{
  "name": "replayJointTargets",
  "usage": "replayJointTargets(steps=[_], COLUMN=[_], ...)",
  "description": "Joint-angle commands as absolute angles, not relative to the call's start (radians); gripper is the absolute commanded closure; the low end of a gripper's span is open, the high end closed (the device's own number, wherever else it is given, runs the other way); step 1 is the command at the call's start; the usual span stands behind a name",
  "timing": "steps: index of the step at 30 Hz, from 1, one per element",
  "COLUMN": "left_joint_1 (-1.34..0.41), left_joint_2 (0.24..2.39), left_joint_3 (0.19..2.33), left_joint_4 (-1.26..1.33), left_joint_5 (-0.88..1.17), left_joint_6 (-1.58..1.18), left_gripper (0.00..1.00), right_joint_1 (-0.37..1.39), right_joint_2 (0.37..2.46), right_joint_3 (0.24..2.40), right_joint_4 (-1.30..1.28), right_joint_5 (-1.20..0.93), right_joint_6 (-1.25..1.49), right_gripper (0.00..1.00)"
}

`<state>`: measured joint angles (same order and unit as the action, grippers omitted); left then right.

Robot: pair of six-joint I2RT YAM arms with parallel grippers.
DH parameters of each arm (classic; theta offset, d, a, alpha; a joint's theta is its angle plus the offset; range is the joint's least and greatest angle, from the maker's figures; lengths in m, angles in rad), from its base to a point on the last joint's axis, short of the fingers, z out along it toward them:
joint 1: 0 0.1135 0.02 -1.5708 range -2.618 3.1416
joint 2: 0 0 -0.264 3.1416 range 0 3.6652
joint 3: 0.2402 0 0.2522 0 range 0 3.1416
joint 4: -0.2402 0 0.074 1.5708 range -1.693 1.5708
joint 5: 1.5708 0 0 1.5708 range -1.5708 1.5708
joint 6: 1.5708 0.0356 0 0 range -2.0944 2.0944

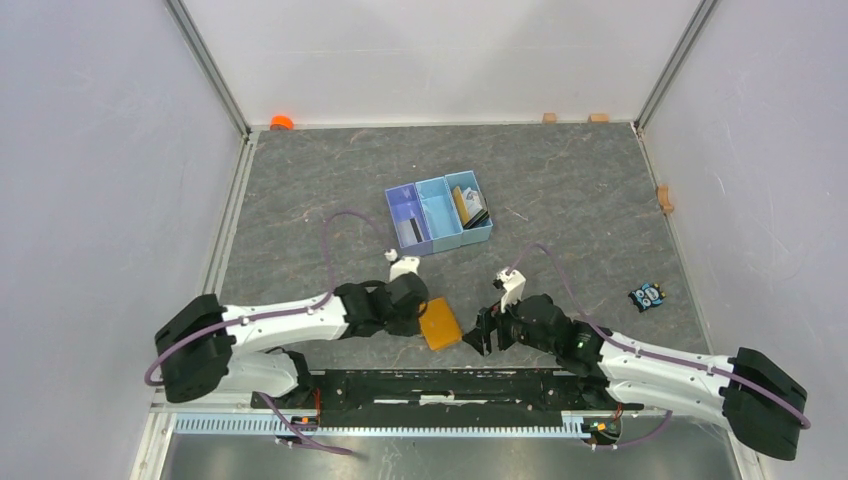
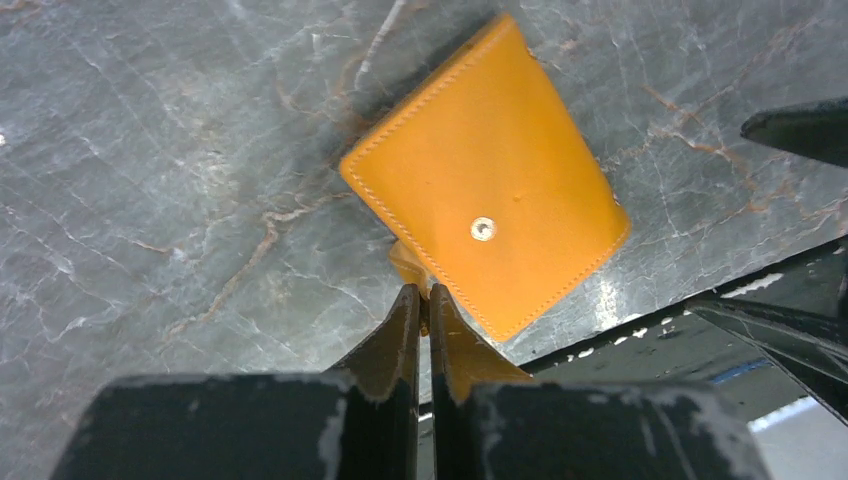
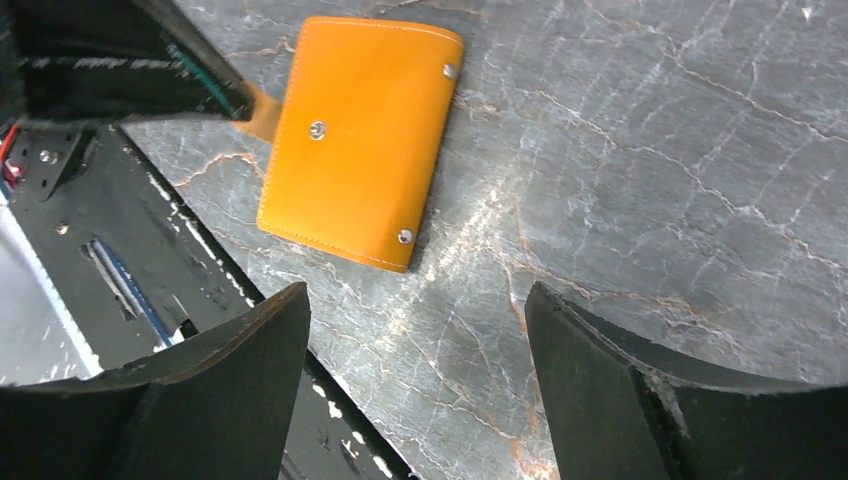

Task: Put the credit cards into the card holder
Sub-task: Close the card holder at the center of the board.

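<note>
Overhead first: orange-tan leather bifold wallet [image 1: 440, 323] lies closed near the table's [image 1: 560, 180] near edge, between our two arms. We spot mixed-colour flat cards [image 1: 470, 206] in the blue three-compartment plastic tray [image 1: 437, 210] mid-table.

Left wrist: left gripper [image 2: 422, 295] is pinched tight on the wallet's little clasp tab [image 2: 405, 262].

Right wrist: right gripper [image 3: 415, 300] gapes wide, holding nothing, wallet just ahead.

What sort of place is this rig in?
Probably a lab test cell: blank white walls on aluminium posts, a grey stone-look tabletop, and two robot arms bolted to a black rail.
</note>
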<state>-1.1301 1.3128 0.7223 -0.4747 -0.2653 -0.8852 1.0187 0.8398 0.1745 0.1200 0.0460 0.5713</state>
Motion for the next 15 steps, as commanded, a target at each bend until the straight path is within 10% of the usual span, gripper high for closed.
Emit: replayJointTargets(steps=[1, 15], left_joint_1=[-0.997, -0.746], left_joint_2=[1.205, 1.413], left_joint_3=[0.598, 0.733], left_joint_4=[-0.230, -0.083], left_joint_5=[-0.047, 0.491], left_joint_6=[-0.791, -0.514], left_gripper=[0.98, 0.98], right_joint_1=[1.011, 0.963], right_joint_2=[0.825, 0.820], right_joint_3=[0.168, 0.123], right_joint_4=[0.241, 0.458], right_joint_5=[0.015, 0.018], right_joint_6=[0.530, 0.443], right_gripper=[0.17, 0.10])
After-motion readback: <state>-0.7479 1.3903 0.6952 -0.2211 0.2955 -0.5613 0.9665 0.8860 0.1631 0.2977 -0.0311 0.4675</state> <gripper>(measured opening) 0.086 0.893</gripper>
